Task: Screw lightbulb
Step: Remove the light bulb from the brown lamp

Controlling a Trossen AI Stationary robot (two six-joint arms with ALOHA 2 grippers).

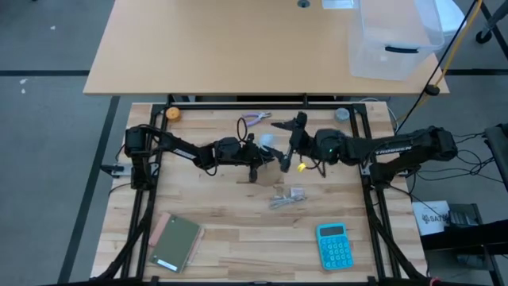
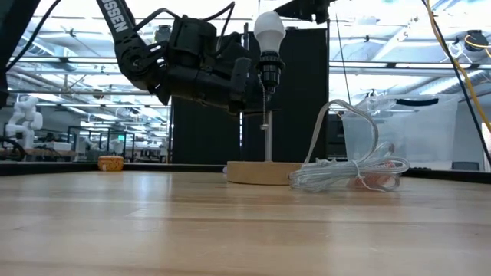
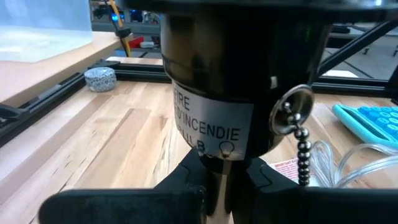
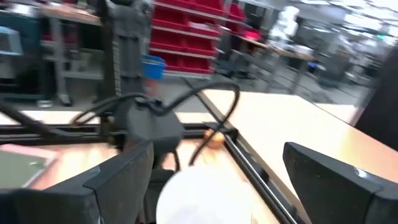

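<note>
At centre of the overhead frame we note the left gripper and right gripper flanking the lightbulb. Level with the table, upper centre, the lightbulb sits upright in the black socket. Left fingers are clamped on the socket stem, while right fingers stand apart beside the lightbulb.

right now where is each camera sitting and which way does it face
High view: above the table, looking straight down; both arms meet at the lightbulb, blue calculator near the front edge.
Low view: at table-top height, looking level across; the left gripper is clamped on the socket stem.
Left wrist view: on the left arm, right up against the socket and its pull chain.
Right wrist view: on the right arm; the open right gripper straddles the lightbulb.
Shared: the low and right wrist views both show the lightbulb.
</note>
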